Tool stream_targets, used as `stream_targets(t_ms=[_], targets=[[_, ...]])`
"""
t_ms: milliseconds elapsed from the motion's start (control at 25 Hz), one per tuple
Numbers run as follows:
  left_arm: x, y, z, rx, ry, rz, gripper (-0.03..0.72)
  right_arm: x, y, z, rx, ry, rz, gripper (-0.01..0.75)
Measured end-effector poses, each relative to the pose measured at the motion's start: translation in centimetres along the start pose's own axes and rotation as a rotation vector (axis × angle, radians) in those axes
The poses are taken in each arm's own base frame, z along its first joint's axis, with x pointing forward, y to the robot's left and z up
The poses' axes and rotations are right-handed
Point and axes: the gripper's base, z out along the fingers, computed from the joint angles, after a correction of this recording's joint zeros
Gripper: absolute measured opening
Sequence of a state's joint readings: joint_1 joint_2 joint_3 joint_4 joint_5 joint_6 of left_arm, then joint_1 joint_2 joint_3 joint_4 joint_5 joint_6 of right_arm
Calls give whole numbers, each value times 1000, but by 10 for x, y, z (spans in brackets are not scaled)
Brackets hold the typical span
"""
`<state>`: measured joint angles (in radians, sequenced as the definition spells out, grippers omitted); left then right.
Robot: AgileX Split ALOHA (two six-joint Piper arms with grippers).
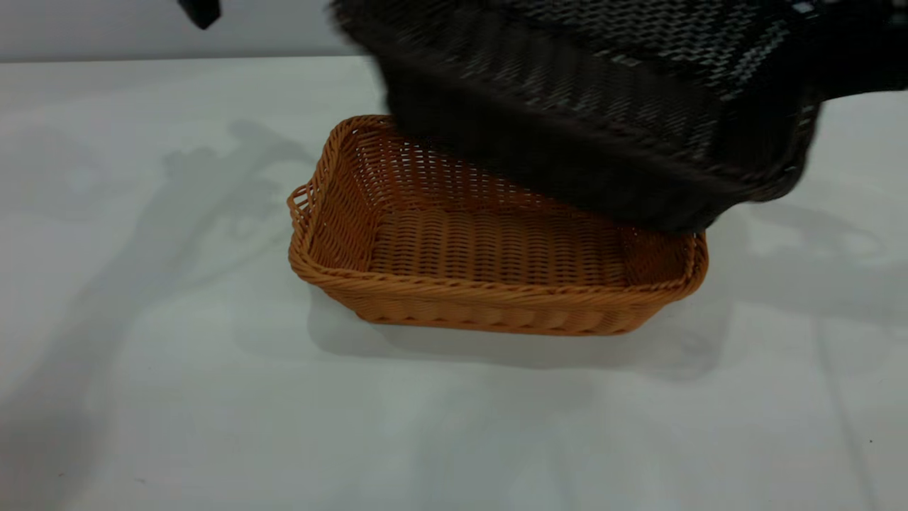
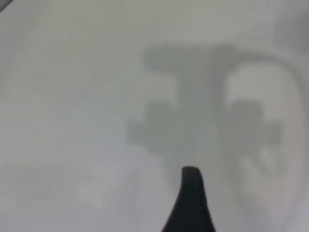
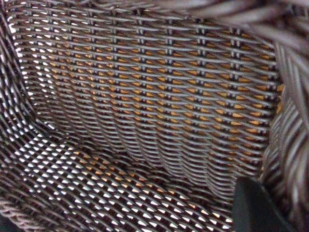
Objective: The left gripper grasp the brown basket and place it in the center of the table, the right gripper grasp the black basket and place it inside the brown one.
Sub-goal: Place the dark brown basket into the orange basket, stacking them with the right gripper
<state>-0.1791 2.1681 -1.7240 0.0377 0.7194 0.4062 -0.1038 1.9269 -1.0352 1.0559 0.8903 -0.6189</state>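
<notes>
Overhead, the rectangular dark woven wicker basket (image 1: 603, 113) hung tilted above the orange-tan woven wicker basket (image 1: 489, 241) on the pale desk (image 1: 142, 355); light, stiff, best rim-held. The right tool was closed on the dark basket; whether the left was closed could not be told.

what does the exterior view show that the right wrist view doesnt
Only the exterior view shows the whole brown basket standing on the table, the black basket held tilted in the air over its far right part, and a bit of the left claw at the top edge. Only the right wrist view shows one right claw finger by the dark weave. Both show the black basket, with orange visible beneath it.
</notes>
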Motion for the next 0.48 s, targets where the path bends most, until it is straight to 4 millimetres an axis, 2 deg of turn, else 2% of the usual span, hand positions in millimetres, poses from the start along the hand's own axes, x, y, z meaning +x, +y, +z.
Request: stream_targets(t_ms=[280,480], targets=[[5,10,0,-8,2,-24,552,2,51,24,129,106,-169,83],[5,10,0,-8,0,-25,552,5,60,32,221,118,-239,83]])
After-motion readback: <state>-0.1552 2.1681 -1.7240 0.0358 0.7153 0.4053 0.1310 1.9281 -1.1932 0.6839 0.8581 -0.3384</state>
